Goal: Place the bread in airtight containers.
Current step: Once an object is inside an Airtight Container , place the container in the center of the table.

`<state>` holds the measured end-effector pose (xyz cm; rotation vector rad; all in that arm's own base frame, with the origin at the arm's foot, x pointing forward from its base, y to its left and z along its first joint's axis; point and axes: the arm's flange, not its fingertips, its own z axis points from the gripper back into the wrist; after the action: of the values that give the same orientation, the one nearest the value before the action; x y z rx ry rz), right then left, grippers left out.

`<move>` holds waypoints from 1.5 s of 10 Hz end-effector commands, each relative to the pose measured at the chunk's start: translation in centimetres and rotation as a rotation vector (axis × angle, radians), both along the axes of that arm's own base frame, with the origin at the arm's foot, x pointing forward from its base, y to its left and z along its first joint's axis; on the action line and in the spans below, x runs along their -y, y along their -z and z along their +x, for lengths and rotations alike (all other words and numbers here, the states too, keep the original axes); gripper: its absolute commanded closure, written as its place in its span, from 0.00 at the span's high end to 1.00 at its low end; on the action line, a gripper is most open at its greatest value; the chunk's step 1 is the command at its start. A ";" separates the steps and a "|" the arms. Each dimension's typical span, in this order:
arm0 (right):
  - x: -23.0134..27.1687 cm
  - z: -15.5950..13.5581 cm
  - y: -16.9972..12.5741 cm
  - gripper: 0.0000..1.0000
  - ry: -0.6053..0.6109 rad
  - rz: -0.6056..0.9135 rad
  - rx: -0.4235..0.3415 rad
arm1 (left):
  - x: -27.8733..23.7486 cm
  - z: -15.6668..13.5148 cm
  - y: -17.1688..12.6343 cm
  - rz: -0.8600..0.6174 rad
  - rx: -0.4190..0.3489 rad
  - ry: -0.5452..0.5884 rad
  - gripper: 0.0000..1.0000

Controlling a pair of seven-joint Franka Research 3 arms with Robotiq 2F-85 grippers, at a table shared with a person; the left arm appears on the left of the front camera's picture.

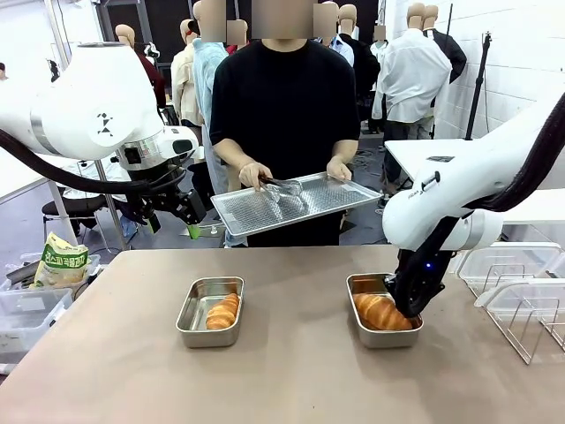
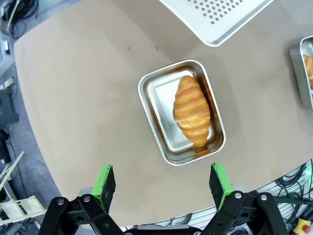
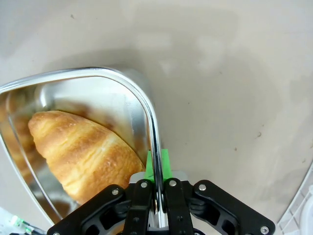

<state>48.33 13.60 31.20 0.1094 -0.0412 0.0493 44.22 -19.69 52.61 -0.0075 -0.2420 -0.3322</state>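
Both rolls are in! The left roll (image 2: 191,110) lies along the left tin (image 2: 146,103), its tips toward robot and person. The right roll (image 3: 83,152) sits slantwise in the right tin (image 3: 146,107). No lids are on, so sealing looks like what's left. The left tool (image 2: 161,176) hangs open above its tin, and the right tool (image 3: 157,161) is pinched onto the right tin's rim.

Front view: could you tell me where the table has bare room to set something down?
Free: between the left tin and right tin, the whole near strip, and left of the left tin. Crowded: right edge, clear tubs beside the right tin.
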 end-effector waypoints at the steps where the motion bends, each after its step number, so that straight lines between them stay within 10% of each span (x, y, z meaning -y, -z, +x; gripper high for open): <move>1: -0.3 0.4 -0.3 0.00 0.038 0.004 0.027 | 0.0 0.0 -0.1 0.019 0.004 -0.021 1.00; 7: 0.2 0.6 -1.2 1.00 0.043 -0.011 0.029 | 0.0 0.0 -0.1 0.019 0.004 -0.021 1.00; 15: 0.7 0.8 -2.4 1.00 0.025 -0.042 -0.010 | 0.0 0.0 -0.1 0.019 0.004 -0.021 1.00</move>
<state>48.47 12.74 33.17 0.0918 -0.0548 0.0312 44.22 -19.69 52.61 -0.0075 -0.2420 -0.3321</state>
